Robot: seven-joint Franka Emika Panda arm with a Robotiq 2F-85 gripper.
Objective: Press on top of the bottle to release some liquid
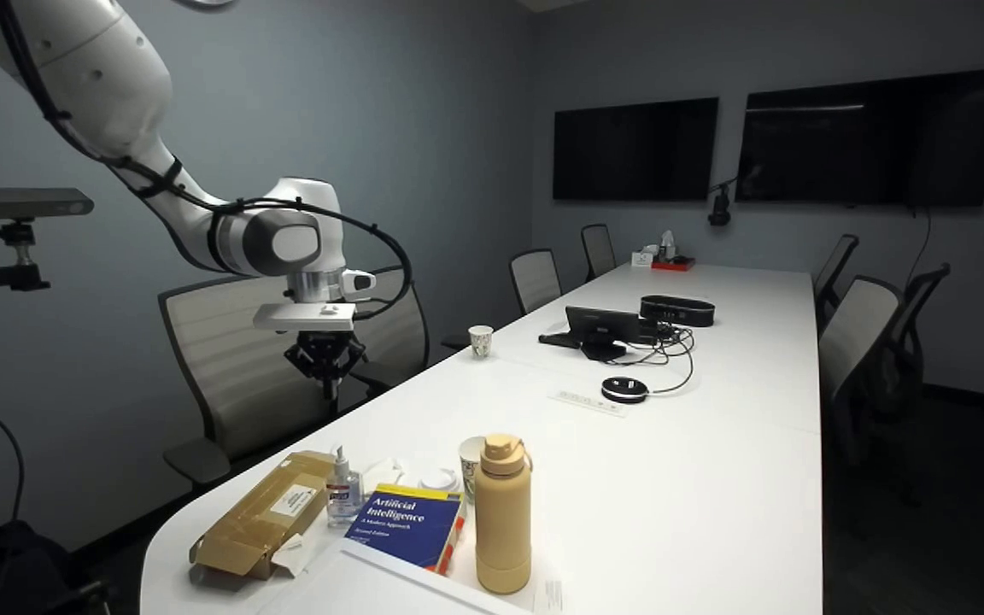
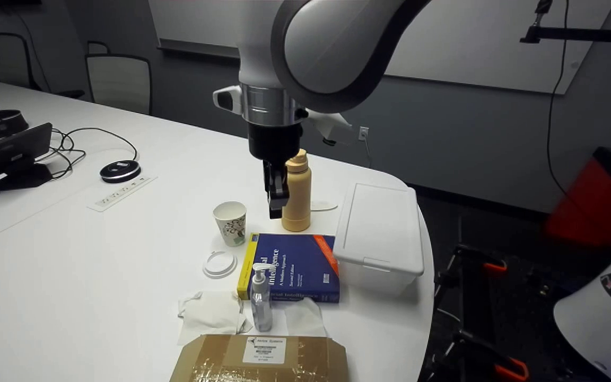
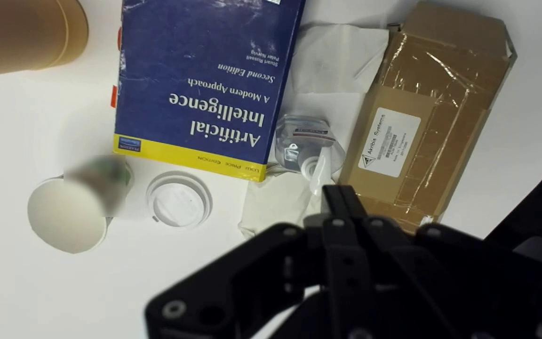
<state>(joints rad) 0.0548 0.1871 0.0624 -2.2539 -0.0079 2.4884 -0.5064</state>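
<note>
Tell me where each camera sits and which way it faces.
An exterior view: raised at one end of the table, facing along it toward the wall screens; arm and gripper show.
An exterior view: raised on the side of the cardboard box, facing across the table toward the whiteboard; arm, gripper and base show.
Wrist view: above the gripper, facing down at the pump bottle and book; only the gripper shows, shut.
Both exterior views share the round black device, which the wrist view lacks.
</note>
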